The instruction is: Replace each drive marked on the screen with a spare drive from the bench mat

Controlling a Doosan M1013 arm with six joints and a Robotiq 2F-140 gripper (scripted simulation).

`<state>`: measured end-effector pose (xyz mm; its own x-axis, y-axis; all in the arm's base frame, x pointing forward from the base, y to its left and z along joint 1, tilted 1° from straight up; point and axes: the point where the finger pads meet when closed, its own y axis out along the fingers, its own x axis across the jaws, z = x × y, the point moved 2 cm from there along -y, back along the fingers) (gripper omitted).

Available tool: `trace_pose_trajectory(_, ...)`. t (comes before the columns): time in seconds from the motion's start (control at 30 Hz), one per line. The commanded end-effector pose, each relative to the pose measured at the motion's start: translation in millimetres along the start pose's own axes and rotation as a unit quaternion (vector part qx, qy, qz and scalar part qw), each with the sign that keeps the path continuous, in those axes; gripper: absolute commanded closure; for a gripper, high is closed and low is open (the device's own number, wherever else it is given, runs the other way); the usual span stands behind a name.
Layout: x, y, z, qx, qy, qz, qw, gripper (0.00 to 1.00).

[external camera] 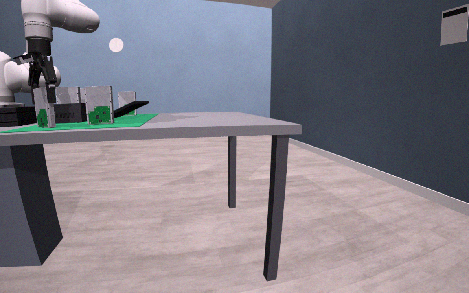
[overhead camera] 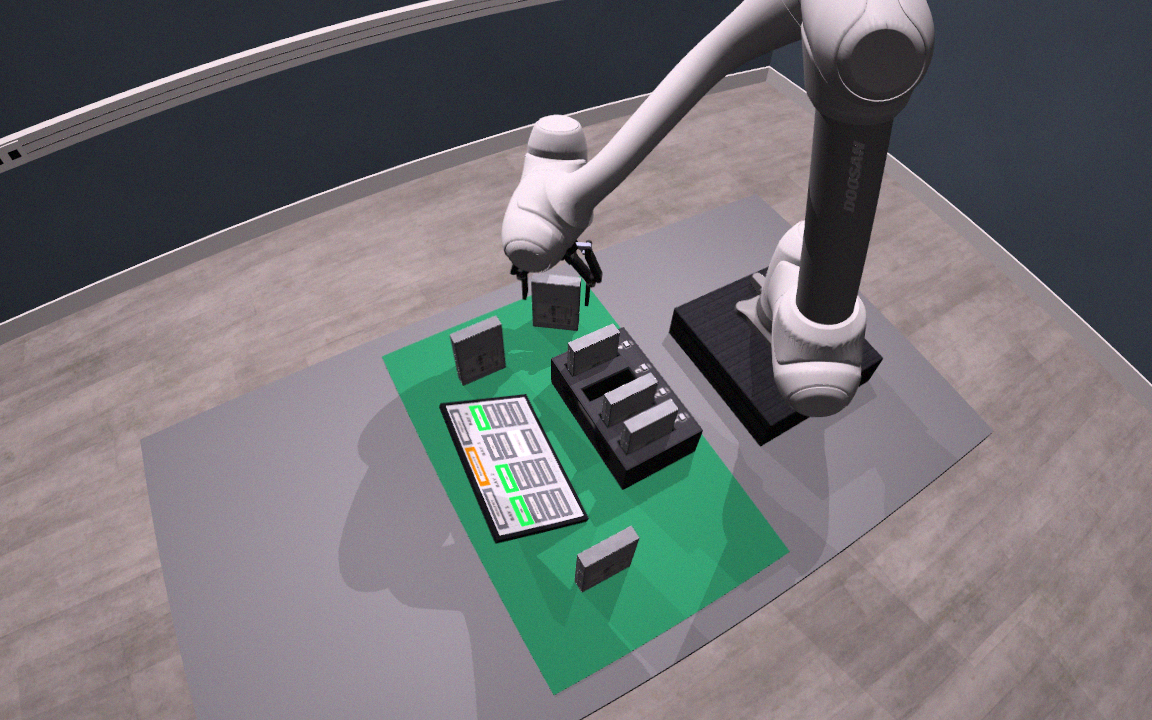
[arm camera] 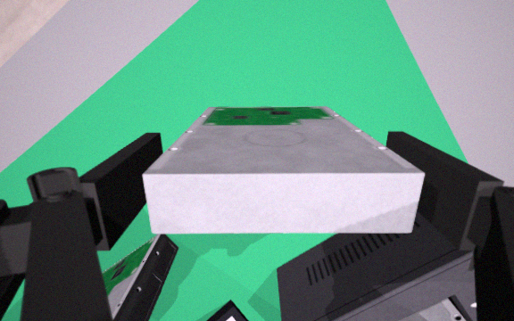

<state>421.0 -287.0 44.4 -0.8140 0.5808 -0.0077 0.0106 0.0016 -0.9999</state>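
A grey spare drive (overhead camera: 556, 301) (external camera: 44, 107) (arm camera: 279, 201) stands upright on the green mat (overhead camera: 696, 537) (external camera: 130, 120) (arm camera: 284, 53), behind the dock. My gripper (overhead camera: 555, 288) (external camera: 43, 90) (arm camera: 273, 154) is open, with one finger on each side of this drive's top and a small gap on both sides. A second spare drive (overhead camera: 477, 349) (external camera: 99, 104) stands to its left. The black dock (overhead camera: 643, 456) (external camera: 68, 111) (arm camera: 373, 276) holds three drives; its second bay (overhead camera: 607, 383) is empty. The screen (overhead camera: 513, 465) shows one orange mark (overhead camera: 475, 463) and green ones. Another drive (overhead camera: 606, 557) stands on its edge on the mat's front part.
The arm's black base block (overhead camera: 723, 349) stands right of the dock on the grey table (overhead camera: 249, 537). The screen (external camera: 130, 106) leans tilted left of the dock. The table's far edge runs behind the spare drives.
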Motion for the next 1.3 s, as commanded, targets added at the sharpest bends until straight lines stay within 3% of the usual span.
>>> trace_pose_trajectory(0.0,-0.5,-0.6,-0.1,0.0,0.0,0.001,1.0,0.11)
trace_pose_trajectory(0.13,-0.5,-0.6,-0.1,0.0,0.0,0.001,1.0,0.11)
trace_pose_trajectory(0.17,-0.5,-0.6,-0.1,0.0,0.0,0.001,1.0,0.27)
trace_pose_trajectory(1.27,-0.5,-3.0,-0.1,0.0,0.0,0.001,1.0,0.29)
